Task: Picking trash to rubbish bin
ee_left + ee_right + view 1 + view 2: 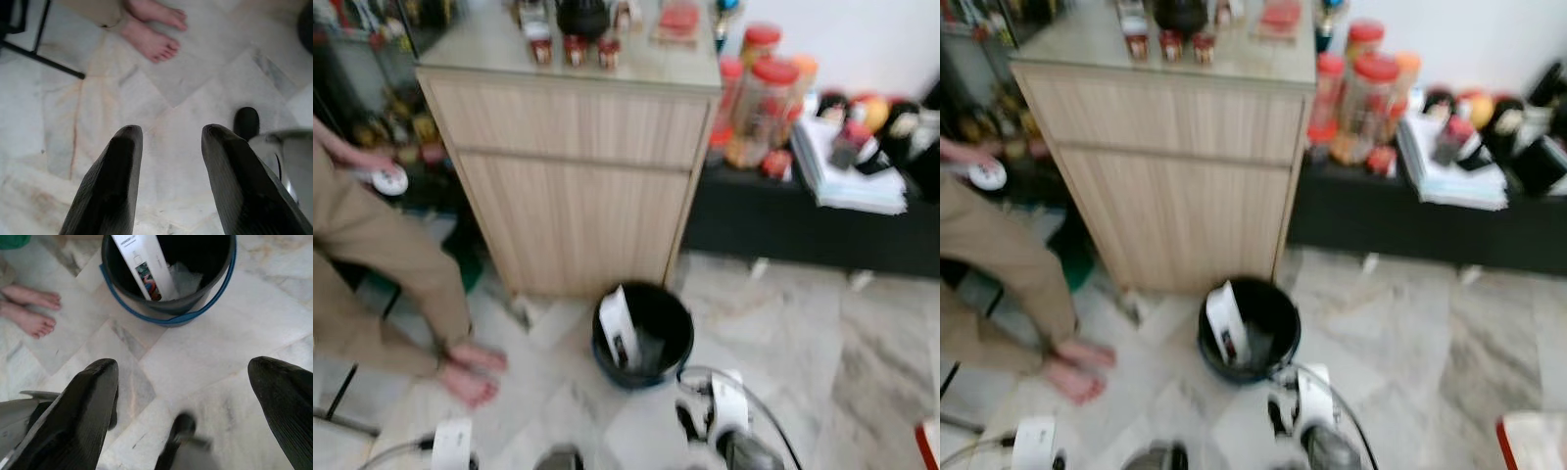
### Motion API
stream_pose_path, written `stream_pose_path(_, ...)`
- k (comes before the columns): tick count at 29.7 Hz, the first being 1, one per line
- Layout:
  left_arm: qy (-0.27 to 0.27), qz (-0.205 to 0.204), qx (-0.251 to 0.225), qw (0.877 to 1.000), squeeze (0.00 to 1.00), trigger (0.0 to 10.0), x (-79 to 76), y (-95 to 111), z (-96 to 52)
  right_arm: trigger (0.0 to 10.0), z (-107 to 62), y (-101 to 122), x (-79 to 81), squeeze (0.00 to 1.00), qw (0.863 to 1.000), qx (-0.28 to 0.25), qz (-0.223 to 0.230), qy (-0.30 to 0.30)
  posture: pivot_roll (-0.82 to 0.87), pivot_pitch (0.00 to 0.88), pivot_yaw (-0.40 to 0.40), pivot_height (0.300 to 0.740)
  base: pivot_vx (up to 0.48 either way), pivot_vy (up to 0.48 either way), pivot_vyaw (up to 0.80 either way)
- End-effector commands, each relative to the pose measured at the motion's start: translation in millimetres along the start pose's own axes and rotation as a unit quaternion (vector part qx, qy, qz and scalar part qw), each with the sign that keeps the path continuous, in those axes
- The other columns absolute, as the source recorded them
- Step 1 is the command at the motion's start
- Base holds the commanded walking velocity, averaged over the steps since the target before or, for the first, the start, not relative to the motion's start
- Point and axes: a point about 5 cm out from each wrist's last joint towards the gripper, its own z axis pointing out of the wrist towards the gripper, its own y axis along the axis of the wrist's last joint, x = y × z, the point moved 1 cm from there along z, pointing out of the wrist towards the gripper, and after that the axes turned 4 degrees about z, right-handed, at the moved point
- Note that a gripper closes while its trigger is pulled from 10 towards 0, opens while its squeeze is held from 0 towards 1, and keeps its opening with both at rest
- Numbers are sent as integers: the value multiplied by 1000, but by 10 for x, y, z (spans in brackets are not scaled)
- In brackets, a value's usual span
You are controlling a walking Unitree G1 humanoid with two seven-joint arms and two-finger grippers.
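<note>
Bin (168, 308) holding a white box (142, 267) sits near cabinet (573, 166); both grippers' jaws apart.

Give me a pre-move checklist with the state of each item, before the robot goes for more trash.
1. White box inside the black bin: ok.
2. Right gripper open and holding nothing: ok.
3. Left gripper open and holding nothing: ok.
4. Bin upright on the marble floor: ok.
5. Path free of the person's bare feet near the bin: not ok.
6. Next piece of trash located: cannot tell.
</note>
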Motion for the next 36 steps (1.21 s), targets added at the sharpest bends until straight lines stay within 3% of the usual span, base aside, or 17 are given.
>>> stream_pose_path(1, -3, 1, 31, 1000, 0, 10000, -17, -191, -59, 10000, -18, -56, -46, 0, 1000, 9, 6, -8, 133, 151, -36, 740, -244, 0, 0)
stream_pose_path(13, -4, 0, 33, 999, 0, 10000, -29, -205, -65, 10000, -20, -61, -53, 0, 1000, 10, 9, -10, 132, 165, -39, 740, -246, 0, 0)
stream_pose_path(36, -4, 5, 43, 999, 0, 10000, -67, -243, -79, 10000, -39, -119, -100, 0, 999, 21, 18, -19, 129, 178, -43, 740, 0, 0, 0)
